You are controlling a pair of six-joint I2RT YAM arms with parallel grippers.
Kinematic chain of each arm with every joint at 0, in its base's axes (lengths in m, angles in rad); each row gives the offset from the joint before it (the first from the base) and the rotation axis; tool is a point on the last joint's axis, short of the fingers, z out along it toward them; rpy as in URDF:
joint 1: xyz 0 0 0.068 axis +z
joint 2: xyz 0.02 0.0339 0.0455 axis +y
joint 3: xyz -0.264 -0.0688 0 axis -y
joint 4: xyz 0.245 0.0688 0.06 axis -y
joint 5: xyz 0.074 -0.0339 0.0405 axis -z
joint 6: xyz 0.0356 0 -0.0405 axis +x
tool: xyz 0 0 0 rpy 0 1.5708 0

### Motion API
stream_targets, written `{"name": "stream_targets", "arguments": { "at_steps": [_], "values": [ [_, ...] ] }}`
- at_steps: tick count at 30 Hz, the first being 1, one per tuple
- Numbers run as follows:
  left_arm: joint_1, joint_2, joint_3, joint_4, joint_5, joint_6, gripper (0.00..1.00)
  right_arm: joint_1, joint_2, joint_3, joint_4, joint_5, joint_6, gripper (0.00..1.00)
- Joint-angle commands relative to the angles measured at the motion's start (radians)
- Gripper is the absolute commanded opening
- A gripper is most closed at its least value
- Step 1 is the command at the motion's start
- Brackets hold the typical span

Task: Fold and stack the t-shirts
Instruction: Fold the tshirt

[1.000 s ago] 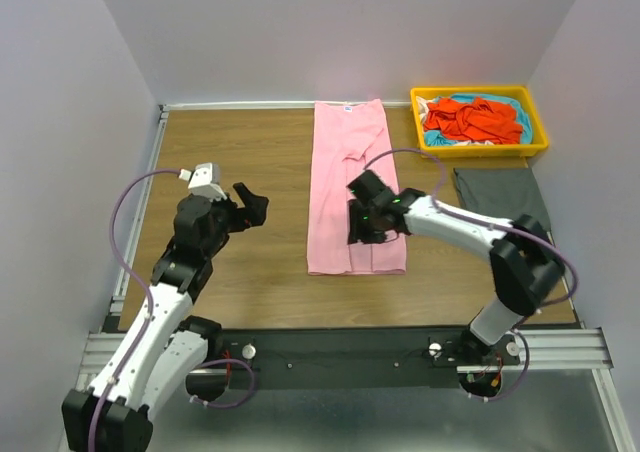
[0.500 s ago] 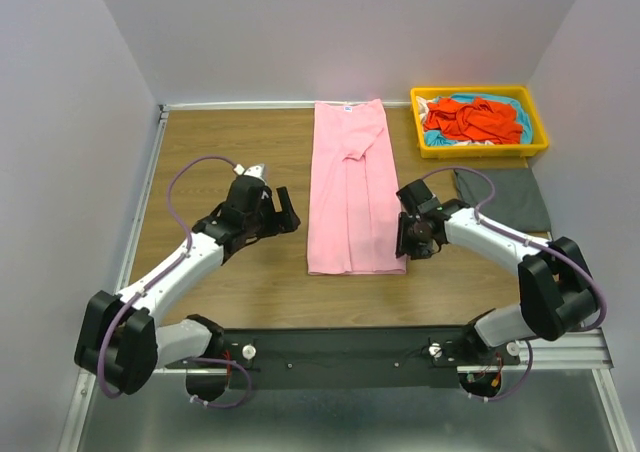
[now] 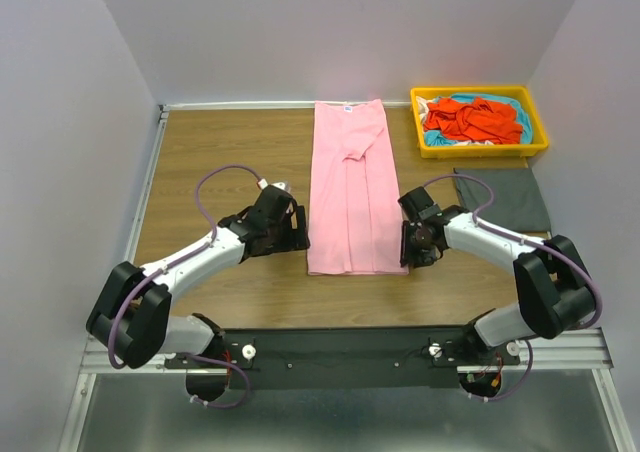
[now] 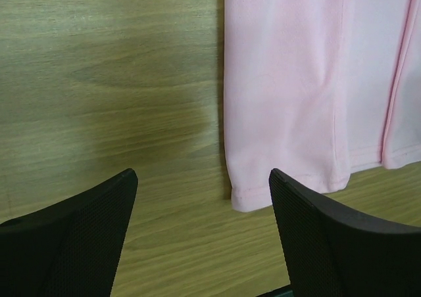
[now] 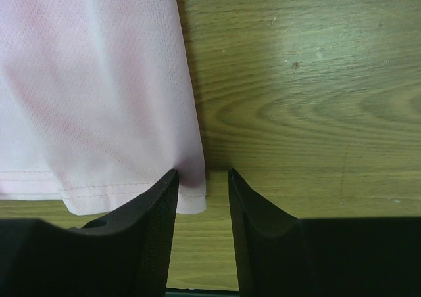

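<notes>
Wood table [image 3: 220,152]: left pincer [image 4: 202,173] near pink t-shirt [image 3: 350,192], apart; right pincer [image 5: 202,172] narrowly apart.

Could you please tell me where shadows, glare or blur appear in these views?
Left wrist: a soft shadow darkens the wooden table beside the light pink cotton t-shirt. Right wrist: pale glare on the table, fabric weave sharp. Top external: even light, everything sharp.
</notes>
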Motion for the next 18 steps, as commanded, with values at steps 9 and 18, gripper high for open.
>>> {"name": "stream_targets", "arguments": {
  "at_steps": [9,18],
  "values": [
    [-0.065,0.035,0.015,-0.07,-0.044,-0.048,0.86,-0.006,0.059,-0.066,-0.013,-0.068,-0.044,0.35],
    [-0.128,0.124,0.09,-0.136,-0.092,-0.065,0.82,-0.006,0.104,-0.043,-0.058,-0.04,-0.064,0.19]
  ]
}}
